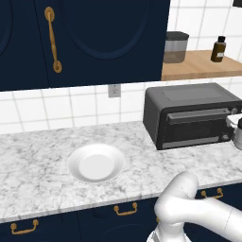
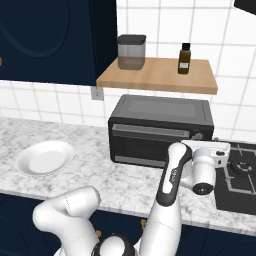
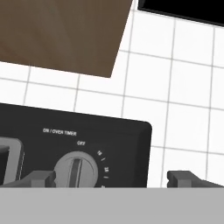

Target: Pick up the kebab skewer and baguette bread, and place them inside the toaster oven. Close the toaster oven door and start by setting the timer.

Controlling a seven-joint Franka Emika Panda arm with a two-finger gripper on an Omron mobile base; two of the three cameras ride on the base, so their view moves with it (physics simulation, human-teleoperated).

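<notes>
- Since the toaster oven door [image 2: 152, 142] stands shut and the white plate [image 1: 96, 164] lies bare on the worktop [image 1: 38, 156], the loading steps look done and the timer step is in hand; the kebab skewer and baguette bread are presumably inside, though the dark glass hides them.
- In the hand view the claw [image 3: 111, 178] sits spread wide and grips nothing, its two fingertips [image 3: 39, 178] well apart, the left one just beside the timer knob [image 3: 76, 169].
- That knob points up at OFF, under the label ON / OVEN TIMER, at the right end of the toaster oven [image 2: 161, 130].
- Next, I judge, the claw must shift left so the knob lies between the tips, close on it, then turn it clockwise toward the minute marks.
- Room is tight: the wooden shelf [image 2: 157, 75] hangs above the oven, the tiled wall stands behind, and the black cooktop [image 2: 237, 182] lies just to the right of the hand.
- Leftward along the worktop there is more open surface for pulling back.
</notes>
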